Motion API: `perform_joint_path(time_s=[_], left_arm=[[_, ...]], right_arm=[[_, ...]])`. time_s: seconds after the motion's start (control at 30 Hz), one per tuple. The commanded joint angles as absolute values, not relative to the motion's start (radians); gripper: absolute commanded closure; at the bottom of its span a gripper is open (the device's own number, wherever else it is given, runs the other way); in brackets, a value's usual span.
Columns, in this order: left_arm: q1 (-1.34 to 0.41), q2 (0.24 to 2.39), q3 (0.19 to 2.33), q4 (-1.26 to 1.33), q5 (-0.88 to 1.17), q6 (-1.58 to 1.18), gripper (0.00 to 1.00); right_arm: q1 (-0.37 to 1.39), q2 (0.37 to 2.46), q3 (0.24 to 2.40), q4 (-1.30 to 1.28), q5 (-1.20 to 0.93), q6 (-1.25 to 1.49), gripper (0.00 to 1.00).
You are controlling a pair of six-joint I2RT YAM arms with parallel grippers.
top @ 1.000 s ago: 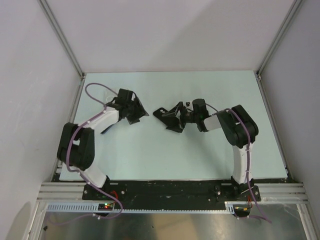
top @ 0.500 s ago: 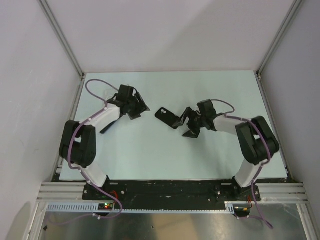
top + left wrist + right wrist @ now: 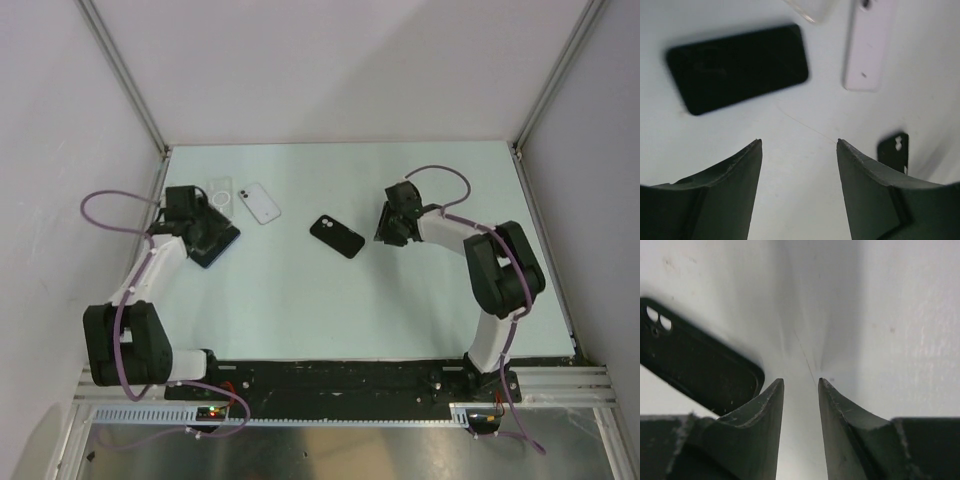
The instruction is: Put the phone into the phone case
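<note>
The black phone [image 3: 737,67] lies flat on the tabletop [image 3: 300,300]. It is probably stiff, thin and slippery, so grip it across its long edges. It sits just ahead of the left tool [image 3: 797,142], which is partly open and empty. The black case [image 3: 695,375] lies beside the right tool [image 3: 801,381], which is narrowly open and also empty.

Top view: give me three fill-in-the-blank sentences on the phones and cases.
The table bears ____ phones. On its ____ half, the clear case lies beside the white phone. The right pincer, beside the black case, holds ____. Missing: two, left, nothing.
</note>
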State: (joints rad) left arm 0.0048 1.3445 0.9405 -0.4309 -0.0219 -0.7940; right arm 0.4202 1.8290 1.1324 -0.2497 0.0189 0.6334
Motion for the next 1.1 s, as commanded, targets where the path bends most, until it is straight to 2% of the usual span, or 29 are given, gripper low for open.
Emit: perform_joint_path(time_s=[0.0,0.17,0.47,0.63,0.87,1.0,1.07], left_arm=[[0.117,1.301,0.935,-0.499,-0.084,-0.73,0.34],[0.18,1.34,0.949,-0.508,-0.083,-0.717,0.35],[0.175,1.41,1.014,-0.508,-0.02,-0.692,0.36],[0.176,1.414,1.011,-0.512,-0.071,-0.671,0.34],[0.208,1.537,1.062,-0.522,-0.124,-0.646,0.21],[0.225,1.64,1.15,-0.525,-0.122,-0.672,0.23],[0.226,1.685,1.198,-0.527,-0.126,-0.706,0.27]], right_arm=[[0.431,1.893,1.251,-0.294,0.175,0.553,0.64],[0.435,1.975,1.334,-0.331,0.217,0.527,0.66],[0.508,2.053,1.389,-0.355,0.148,0.521,0.69],[0.567,2.044,1.393,-0.369,0.116,0.547,0.71],[0.592,2.005,1.372,-0.349,0.037,0.546,0.72],[0.586,1.95,1.341,-0.331,0.025,0.527,0.73],[0.575,1.916,1.315,-0.311,0.015,0.528,0.74]])
